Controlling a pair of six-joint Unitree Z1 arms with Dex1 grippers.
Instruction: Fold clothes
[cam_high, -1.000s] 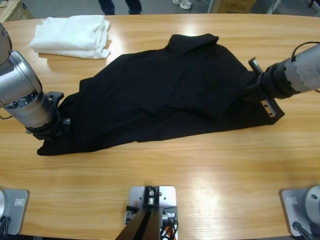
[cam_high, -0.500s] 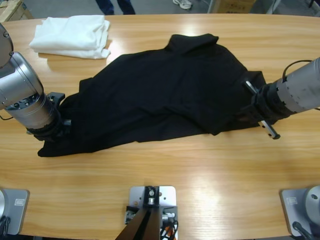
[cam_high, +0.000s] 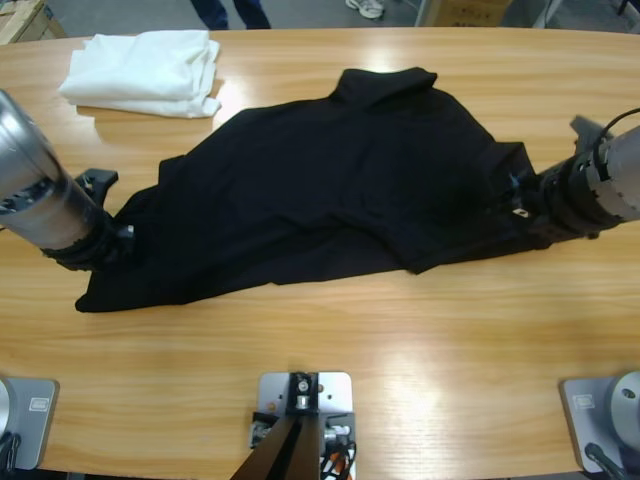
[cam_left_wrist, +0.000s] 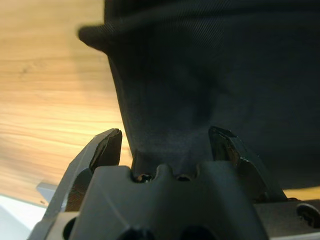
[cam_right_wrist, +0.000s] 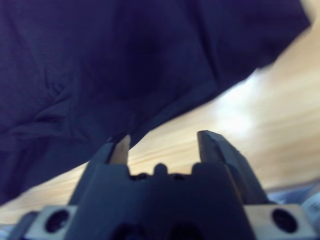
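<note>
Right fingers swung level, spread at polo shirt edge.

The long wooden table is left bare along its near edge; a folded white garment pile occupies the far left corner.

Long wooden table, black polo shirt spread across it, folded white garment pile far-left.

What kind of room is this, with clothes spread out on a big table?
Probably a robotics lab or test workshop: a long wooden table, two robot arms at a black polo shirt, people's feet on a grey floor beyond.
</note>
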